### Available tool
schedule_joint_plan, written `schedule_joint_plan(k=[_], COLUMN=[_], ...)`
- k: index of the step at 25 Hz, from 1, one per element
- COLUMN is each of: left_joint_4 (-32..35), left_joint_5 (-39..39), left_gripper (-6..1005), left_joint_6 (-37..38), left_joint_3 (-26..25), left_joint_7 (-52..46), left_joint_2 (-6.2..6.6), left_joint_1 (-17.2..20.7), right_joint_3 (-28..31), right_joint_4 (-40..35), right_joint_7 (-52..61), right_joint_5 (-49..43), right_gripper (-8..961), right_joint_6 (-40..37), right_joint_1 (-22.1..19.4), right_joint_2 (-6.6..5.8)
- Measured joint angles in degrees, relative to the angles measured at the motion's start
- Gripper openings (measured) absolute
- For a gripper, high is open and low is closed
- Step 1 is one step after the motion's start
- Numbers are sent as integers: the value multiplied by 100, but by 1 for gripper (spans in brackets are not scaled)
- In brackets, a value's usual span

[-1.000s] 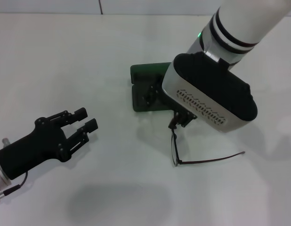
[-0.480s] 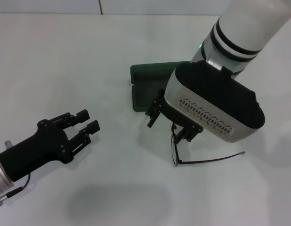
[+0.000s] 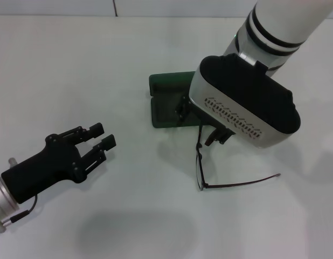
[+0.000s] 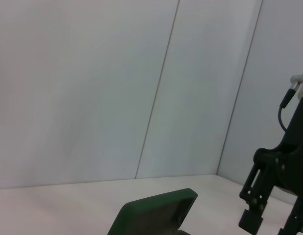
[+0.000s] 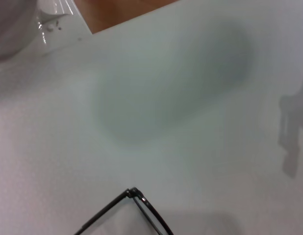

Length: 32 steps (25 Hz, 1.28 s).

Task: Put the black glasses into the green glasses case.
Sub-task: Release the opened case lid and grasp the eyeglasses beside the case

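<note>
While the green glasses case [image 3: 167, 102] lies open on the white table [image 3: 102, 65] just above the middle of the head view, its far half is seen at about 12 o'clock from its near half, and much of its right side is covered by the right arm's wrist housing [image 3: 242, 102]. The right gripper [image 3: 201, 121] is held low over the near right corner of the case, at about 12 o'clock from the black glasses [image 3: 200, 172]; only dark finger parts show under the housing, but they are partly spread. The glasses rest on the table just beside the case's near edge, at about 5 o'clock from the case, with the front frame seen edge-on and one thin temple arm stretched out toward 3 o'clock. In the right wrist view only a hinge corner of the glasses [image 5: 134, 196] is seen against the table. The left gripper [image 3: 99, 139] is held above the table well apart from the case, at about 8 o'clock from it (its fingers are spread and hold nothing). In the left wrist view the raised lid of the case [image 4: 156, 213] is seen.
</note>
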Motion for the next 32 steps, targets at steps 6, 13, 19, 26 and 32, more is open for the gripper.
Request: schedule_joint_plan(k=[6,13,19,26,32], left_joint_4=[-28,-67,-340,-455,-590], left_joint_5=[-2,-6,-6,-6,-3], left_gripper=[406,407,407,407,407], left_joint_6=[-9,-149,-155,-156,-156], left_joint_3=[-1,-9,-9,-8,-8], left_joint_7=[16,44,232,328,424], left_joint_2=[-8,-12,-18,-28,-28], left_joint_1=[-70,-160,-287,-351,-350], right_joint_3=[-64,-131,-195,-443,-603], right_joint_4=[21,103,373,618,801], right_joint_7=[58,141,66,-20,-44], right_joint_5=[7,-4,71,271,342], right_gripper=[598,597,596,594,593], right_joint_6=[-90,-150,-86,33,126], right_joint_1=[8,7,32,118,207], right_joint_2=[-2,-17,-43,-42,-15])
